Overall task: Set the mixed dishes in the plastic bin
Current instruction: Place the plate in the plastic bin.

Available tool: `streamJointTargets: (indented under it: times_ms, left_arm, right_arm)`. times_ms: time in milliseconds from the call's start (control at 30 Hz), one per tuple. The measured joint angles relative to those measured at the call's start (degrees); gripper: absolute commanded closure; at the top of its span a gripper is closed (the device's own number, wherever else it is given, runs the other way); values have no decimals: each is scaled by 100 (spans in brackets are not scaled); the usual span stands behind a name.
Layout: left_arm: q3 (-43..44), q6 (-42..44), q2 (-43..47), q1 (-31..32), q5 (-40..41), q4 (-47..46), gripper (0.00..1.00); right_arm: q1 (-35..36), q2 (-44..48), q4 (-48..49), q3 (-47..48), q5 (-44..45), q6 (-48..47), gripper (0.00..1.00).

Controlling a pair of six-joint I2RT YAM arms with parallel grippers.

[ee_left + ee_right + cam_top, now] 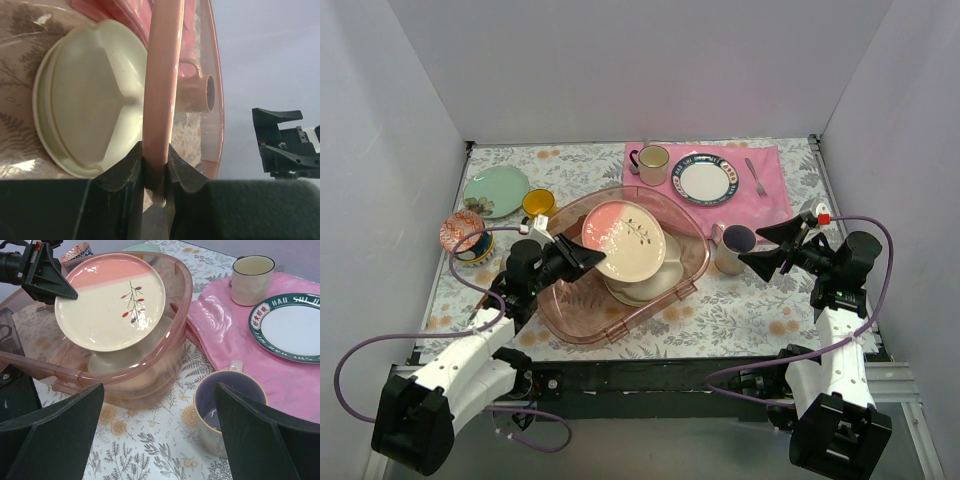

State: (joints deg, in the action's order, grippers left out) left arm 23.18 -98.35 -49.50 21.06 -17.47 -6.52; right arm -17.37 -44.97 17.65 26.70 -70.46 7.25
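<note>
The pink translucent plastic bin point(572, 305) sits mid-table. The cream three-section plate point(648, 290) lies inside it, also in the left wrist view point(85, 100). My left gripper point(586, 256) is shut on the left rim of the cream floral plate point(630, 240), holding it tilted over the bin above the three-section plate; the rim shows edge-on point(161, 90) between my pads point(131, 167). My right gripper point(160, 440) is open and empty, beside the grey mug with dark-blue inside point(225, 405). The mint-green plate point(496, 190), yellow mug point(538, 203) and patterned bowl point(465, 235) stand left of the bin.
An opaque pink cloth point(760, 205) at the back right carries a cream dark-rimmed mug point(653, 164), a blue-rimmed white plate point(703, 180) and a fork point(757, 177). White walls enclose the table on three sides.
</note>
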Motion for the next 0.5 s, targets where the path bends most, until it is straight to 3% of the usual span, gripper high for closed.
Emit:
streamJointTargets:
  times_ms: [500]
  left_arm:
    - [-7, -203, -885, -17, -527, -356, 100]
  right_arm:
    - [-31, 0, -17, -24, 22, -15, 1]
